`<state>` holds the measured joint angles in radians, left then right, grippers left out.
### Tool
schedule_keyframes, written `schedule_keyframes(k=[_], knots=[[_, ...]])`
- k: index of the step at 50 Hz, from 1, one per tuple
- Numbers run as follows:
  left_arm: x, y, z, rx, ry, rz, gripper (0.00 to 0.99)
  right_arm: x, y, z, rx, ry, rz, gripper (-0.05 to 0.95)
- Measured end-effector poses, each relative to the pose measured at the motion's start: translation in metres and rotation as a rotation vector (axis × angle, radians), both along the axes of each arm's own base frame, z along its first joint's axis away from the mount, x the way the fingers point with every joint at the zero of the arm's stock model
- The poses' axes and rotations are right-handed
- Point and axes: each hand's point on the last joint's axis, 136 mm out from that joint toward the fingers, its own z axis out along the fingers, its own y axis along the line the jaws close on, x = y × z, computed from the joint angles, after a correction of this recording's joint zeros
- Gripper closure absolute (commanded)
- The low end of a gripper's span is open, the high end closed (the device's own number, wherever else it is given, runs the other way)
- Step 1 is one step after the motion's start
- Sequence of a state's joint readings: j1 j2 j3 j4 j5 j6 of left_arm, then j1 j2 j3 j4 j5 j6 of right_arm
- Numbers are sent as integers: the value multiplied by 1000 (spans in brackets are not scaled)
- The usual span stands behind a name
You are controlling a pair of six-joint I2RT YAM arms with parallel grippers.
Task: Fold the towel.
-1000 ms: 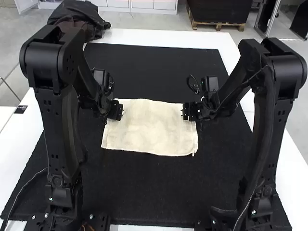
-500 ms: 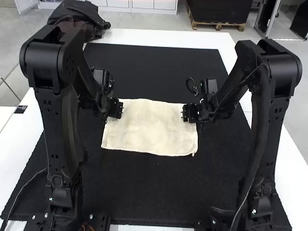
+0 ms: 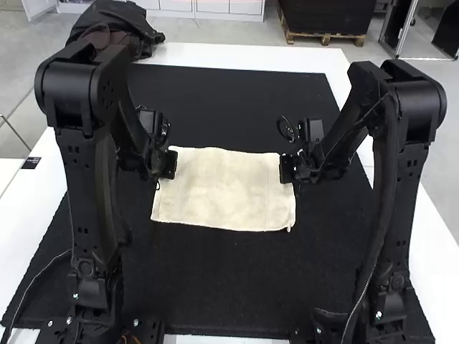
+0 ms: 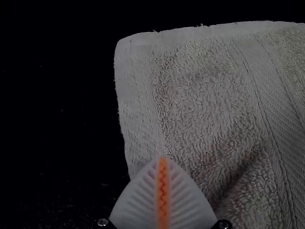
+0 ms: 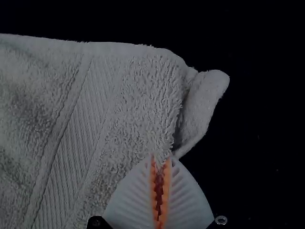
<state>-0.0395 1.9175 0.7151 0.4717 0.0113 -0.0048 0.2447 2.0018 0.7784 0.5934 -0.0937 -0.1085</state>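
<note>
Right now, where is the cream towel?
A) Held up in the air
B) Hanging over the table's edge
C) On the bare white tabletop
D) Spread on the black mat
D: the towel lies spread out with the black mat visible around it.

The towel [image 4: 200,100] lies on a black surface [image 4: 57,105], one corner spread; at its edge, the left gripper's [image 3: 173,165] ribbed white fingers [image 4: 138,200] meet.
</note>
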Motion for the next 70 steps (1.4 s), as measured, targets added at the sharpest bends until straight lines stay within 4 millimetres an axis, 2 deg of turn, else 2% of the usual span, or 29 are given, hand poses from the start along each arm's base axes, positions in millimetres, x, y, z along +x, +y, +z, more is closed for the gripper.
schedule_keyframes(k=[7, 13, 20, 25, 29, 30, 33, 36, 38, 39, 42, 46, 60, 70], knots=[[3, 2, 5, -2, -20, 4, 975, 0, 0, 0, 4, 1, -2, 923], [7, 4, 22, -6, -58, 13, 975, -5, -2, 4, 17, 10, -6, 923], [11, 4, 42, -13, -105, 16, 975, -4, -1, 23, 39, -23, -9, 925], [11, 4, 46, -13, -109, 17, 975, -2, 1, 38, 56, -51, -5, 923], [11, 4, 46, -16, -110, 19, 961, -2, 3, 40, 63, -54, -1, 923], [12, 4, 47, -17, -112, 20, 913, -3, 3, 40, 62, -51, -1, 923], [12, 4, 48, -20, -116, 22, 628, -4, 3, 38, 63, -46, 1, 923], [12, 3, 47, -22, -112, 23, 431, -6, 2, 36, 63, -39, 2, 923], [12, 3, 46, -24, -107, 24, 238, -8, 2, 34, 64, -33, 3, 923], [12, 3, 45, -26, -104, 25, 177, -9, 2, 33, 63, -30, 3, 923], [13, 2, 41, -31, -92, 29, 146, -12, 2, 30, 62, -23, 3, 923], [15, 2, 37, -32, -79, 30, 52, -15, 1, 27, 61, -14, 2, 923], [15, 2, 25, -31, -48, 31, 51, -18, 2, 26, 65, -12, 8, 923], [11, 2, 7, -29, -6, 32, 51, -18, 2, 26, 65, -12, 7, 923]])
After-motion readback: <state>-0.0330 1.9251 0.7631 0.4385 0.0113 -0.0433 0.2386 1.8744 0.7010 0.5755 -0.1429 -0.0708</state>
